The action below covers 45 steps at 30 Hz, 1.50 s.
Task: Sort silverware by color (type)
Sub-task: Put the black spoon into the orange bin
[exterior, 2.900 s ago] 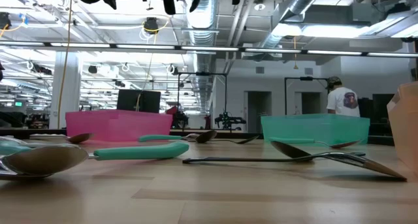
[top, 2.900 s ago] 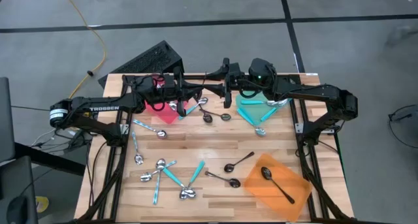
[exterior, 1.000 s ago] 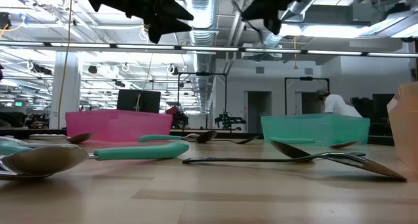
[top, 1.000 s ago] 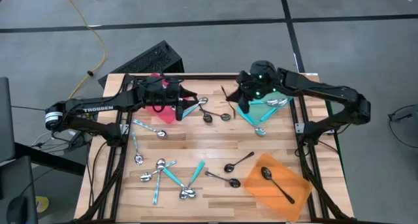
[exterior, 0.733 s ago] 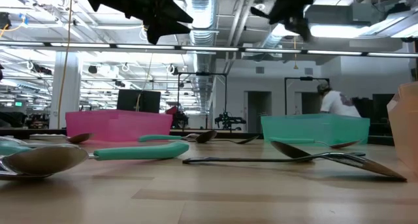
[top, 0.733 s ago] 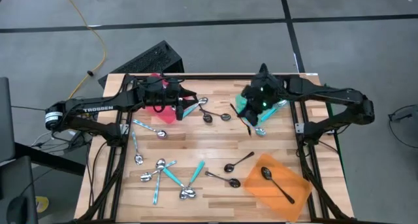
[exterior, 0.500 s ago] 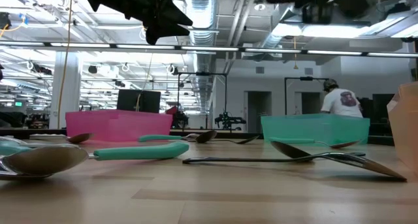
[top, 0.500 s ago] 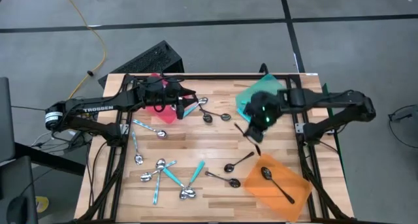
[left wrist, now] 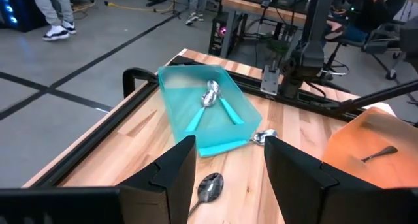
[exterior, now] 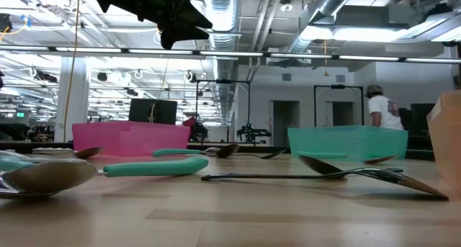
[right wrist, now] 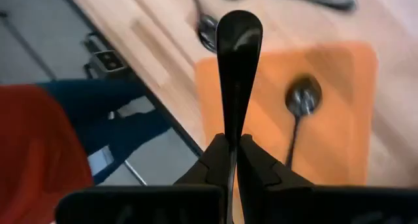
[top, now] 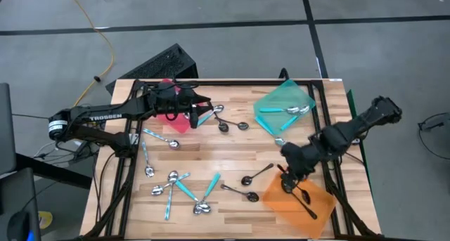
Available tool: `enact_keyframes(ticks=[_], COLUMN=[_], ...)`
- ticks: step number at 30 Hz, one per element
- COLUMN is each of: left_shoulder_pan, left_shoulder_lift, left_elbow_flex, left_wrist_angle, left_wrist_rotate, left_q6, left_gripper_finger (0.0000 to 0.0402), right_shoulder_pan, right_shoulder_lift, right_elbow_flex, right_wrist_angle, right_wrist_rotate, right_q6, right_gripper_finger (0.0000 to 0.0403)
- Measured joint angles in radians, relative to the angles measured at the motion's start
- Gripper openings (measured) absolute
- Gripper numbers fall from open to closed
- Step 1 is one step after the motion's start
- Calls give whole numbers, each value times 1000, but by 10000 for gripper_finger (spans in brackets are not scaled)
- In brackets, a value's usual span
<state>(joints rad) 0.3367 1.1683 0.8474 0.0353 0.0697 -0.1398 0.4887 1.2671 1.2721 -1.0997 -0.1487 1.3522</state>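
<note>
My right gripper (top: 288, 172) hangs over the far left corner of the orange tray (top: 304, 202), shut on a black spoon (right wrist: 239, 38). One black spoon (right wrist: 300, 96) lies in that tray. My left gripper (top: 199, 112) stands open and empty above the right edge of the red tray (top: 171, 117); its fingers (left wrist: 175, 166) frame the teal tray (left wrist: 208, 113), which holds teal-handled spoons. Loose silverware lies on the wood: a near-left cluster (top: 179, 188), two black spoons (top: 254, 175) and silver spoons (top: 226, 124) at the far middle. My right gripper pinches the black spoon's handle (right wrist: 232, 140) between its two fingers. The fingers slant downward and lie along the spoon. The spoon sticks out past the fingertips, handle end foremost, lifted clear above the orange tray's edge.
Black frame rails (top: 330, 164) run along the table's left and right sides. A large black box stands beyond the far edge. Bare wood (top: 211, 153) lies at the table's middle. A person (exterior: 380, 110) stands far off in the room.
My right gripper has swung from above the teal tray toward the table's near right, carrying the black spoon, and now hangs over the orange tray. Its wrist has rolled and tipped further down on the way.
</note>
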Motion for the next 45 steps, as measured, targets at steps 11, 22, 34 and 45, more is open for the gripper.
enact_keyframes(ticks=[11,22,34,45], left_shoulder_pan=[24,47,47,47], left_shoulder_lift=[0,0,0,0], left_elbow_flex=[0,0,0,0], left_wrist_angle=[0,-1,-2,-1], left_wrist_rotate=[-7,-6,-6,-7], left_q6=[4,14,36,42], left_gripper_finger=[165,165,165,165], right_shoulder_pan=[182,218,217,233], right_shoulder_lift=[24,211,391,490], right_elbow_flex=[-113,-130,-130,-144], right_wrist_angle=[2,35,184,276], right_wrist_rotate=[107,29,6,-37], right_q6=[279,158,30,2], right_gripper_finger=[29,29,31,32])
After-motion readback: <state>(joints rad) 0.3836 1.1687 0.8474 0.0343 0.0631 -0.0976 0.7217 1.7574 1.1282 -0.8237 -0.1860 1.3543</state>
